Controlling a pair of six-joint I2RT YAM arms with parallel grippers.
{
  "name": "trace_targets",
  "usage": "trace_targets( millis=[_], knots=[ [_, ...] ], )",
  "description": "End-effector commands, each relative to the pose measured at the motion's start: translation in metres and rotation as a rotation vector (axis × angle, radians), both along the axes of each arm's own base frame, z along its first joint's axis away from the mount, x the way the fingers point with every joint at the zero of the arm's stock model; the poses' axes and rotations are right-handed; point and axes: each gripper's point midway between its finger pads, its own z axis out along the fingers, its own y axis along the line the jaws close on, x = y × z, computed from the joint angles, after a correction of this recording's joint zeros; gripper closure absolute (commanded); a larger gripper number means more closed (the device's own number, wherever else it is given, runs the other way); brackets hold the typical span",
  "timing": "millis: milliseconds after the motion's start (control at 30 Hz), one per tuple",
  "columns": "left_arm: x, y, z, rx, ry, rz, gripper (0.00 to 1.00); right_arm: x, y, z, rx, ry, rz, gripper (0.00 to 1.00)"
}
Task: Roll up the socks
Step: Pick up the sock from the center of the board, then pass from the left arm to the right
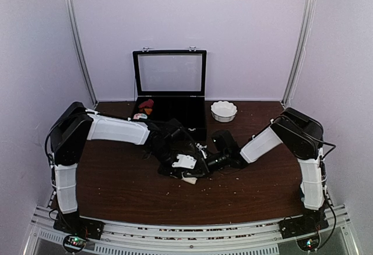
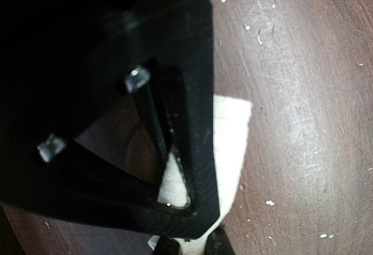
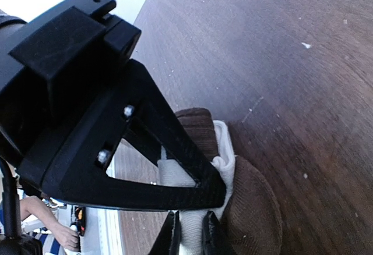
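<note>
One cream sock [image 2: 230, 144]: I see it lying on counter [image 2: 303, 92].
Left end effector [image 2: 189, 244]: nearly closed, pinching the sock.
Right end effector [image 3: 189, 240]: nearly closed, pinching the sock too.

The short cream-beige fabric sock [image 2: 233, 144] lies mid-worktop [image 1: 116, 185]. Behind it, at the far edge, stands the open black glass-lidded case [image 1: 180, 106], a dark red-orange sock bundle [image 1: 146, 105] in its left end, a white fluted bowl [image 1: 224, 110] just right.

Cream sock [image 2: 233, 144] lies flat mid-table, one end bunched between folds of brown ribbed fabric [image 3: 250, 208].
</note>
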Motion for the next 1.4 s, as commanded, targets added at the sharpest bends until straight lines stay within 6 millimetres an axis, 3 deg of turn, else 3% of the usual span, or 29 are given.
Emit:
trace_targets(
  millis=[0, 133, 200, 300, 333, 367, 400, 467, 633, 667, 700, 833, 1000, 1067, 1167, 1367],
  knots=[
    [-0.017, 0.033, -0.041, 0.170, 0.110, 0.026, 1.00, -0.017, -0.059, -0.080, -0.319, 0.092, -0.106, 0.81],
    [-0.019, 0.034, -0.039, 0.179, 0.151, 0.033, 1.00, -0.016, -0.063, -0.066, -0.322, 0.018, -0.094, 0.52],
    [-0.019, 0.031, -0.033, 0.165, 0.207, 0.046, 1.00, -0.014, -0.066, -0.058, -0.315, -0.035, -0.100, 0.51],
    [-0.019, 0.026, -0.017, 0.118, 0.326, 0.078, 1.00, -0.013, -0.074, -0.043, -0.306, -0.138, -0.122, 0.58],
    [-0.019, 0.024, -0.009, 0.102, 0.365, 0.085, 1.00, -0.013, -0.076, -0.036, -0.301, -0.176, -0.123, 0.56],
    [-0.017, 0.022, -0.001, 0.082, 0.402, 0.097, 1.00, -0.014, -0.079, -0.028, -0.302, -0.236, -0.122, 0.49],
    [-0.017, 0.019, 0.008, 0.060, 0.439, 0.102, 1.00, -0.016, -0.082, -0.020, -0.305, -0.292, -0.122, 0.41],
    [-0.016, 0.013, 0.030, 0.009, 0.504, 0.112, 1.00, -0.017, -0.087, -0.004, -0.307, -0.396, -0.137, 0.37],
    [-0.018, -0.003, 0.092, -0.136, 0.702, 0.152, 1.00, -0.023, -0.104, 0.026, -0.409, -0.613, -0.184, 0.41],
    [-0.017, -0.006, 0.103, -0.160, 0.739, 0.165, 1.00, -0.026, -0.106, 0.035, -0.423, -0.658, -0.188, 0.28],
    [-0.017, -0.008, 0.116, -0.192, 0.786, 0.168, 1.00, -0.027, -0.110, 0.045, -0.445, -0.712, -0.202, 0.03],
    [-0.022, -0.012, 0.159, -0.269, 0.921, 0.150, 1.00, -0.038, -0.122, 0.103, -0.484, -0.966, -0.247, 0.00],
    [-0.026, -0.011, 0.185, -0.304, 0.914, 0.118, 1.00, -0.022, -0.150, 0.191, -0.400, -1.061, -0.517, 0.00],
    [-0.026, -0.011, 0.188, -0.304, 0.876, 0.109, 1.00, -0.026, -0.145, 0.216, -0.287, -1.027, -0.542, 0.00],
    [-0.024, -0.010, 0.186, -0.292, 0.797, 0.113, 1.00, -0.038, -0.122, 0.244, -0.101, -0.997, -0.483, 0.00],
    [-0.028, -0.011, 0.194, -0.297, 0.737, 0.094, 1.00, -0.050, -0.068, 0.247, -0.040, -0.957, -0.230, 0.00]
  ],
)
